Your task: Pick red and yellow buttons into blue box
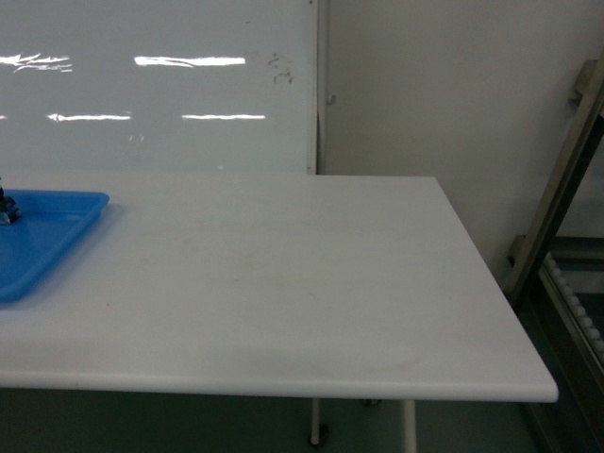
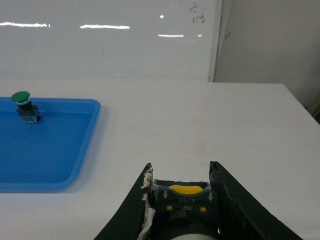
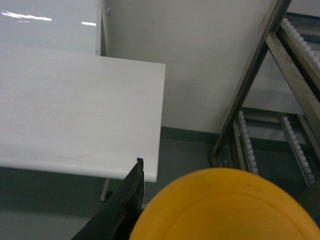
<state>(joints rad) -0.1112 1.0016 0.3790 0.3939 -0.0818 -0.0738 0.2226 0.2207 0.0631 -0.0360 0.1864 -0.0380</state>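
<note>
A black-bodied button (image 2: 186,196) with a small yellow latch is clamped between the fingers of the left gripper (image 2: 182,192), lifted off the white table (image 2: 200,125), presumably for carrying to the blue box, which is not seen. A large yellow cap (image 3: 225,205) fills the right wrist view, held in the right gripper (image 3: 131,200). A green button (image 2: 22,102) is left in the shallow blue tray (image 2: 75,170) at far left.

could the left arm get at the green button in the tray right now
Probably not as things stand: the left gripper already looks shut on a yellow-marked button body. The green button stands unobstructed in the blue tray, so the path looks free.
</note>
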